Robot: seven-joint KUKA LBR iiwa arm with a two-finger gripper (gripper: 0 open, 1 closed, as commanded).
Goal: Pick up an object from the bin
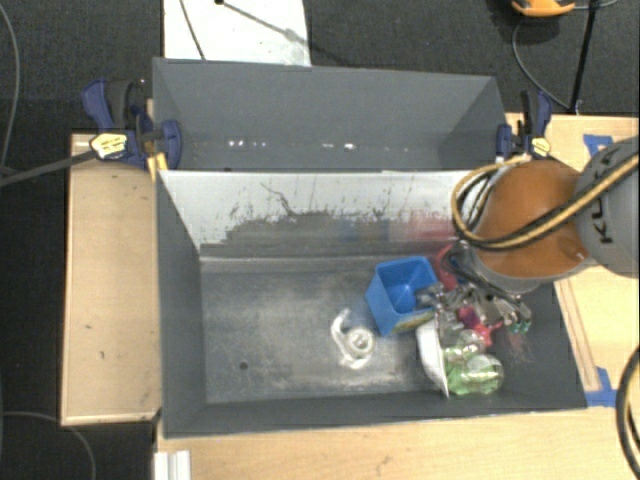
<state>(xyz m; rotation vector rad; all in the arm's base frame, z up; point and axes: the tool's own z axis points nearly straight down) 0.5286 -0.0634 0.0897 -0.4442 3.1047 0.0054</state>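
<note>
My gripper [472, 306] is low in the bin's right part, under the arm's orange cover. It hangs over a small heap. Just left of it, touching or nearly so, lies a blue open box [398, 290], tilted on its side. Below the gripper is a green translucent thing [472, 374] with a white flat piece [431, 358] against its left side. A small pink and red thing [468, 320] sits right at the gripper; whether it is held I cannot tell. Further left, on its own, is a clear plastic piece [353, 340].
The bin's left half and its sloping back wall are bare grey metal with scratches. The arm comes in over the right rim, with looped cables around the cover. The front wall is close to the green thing.
</note>
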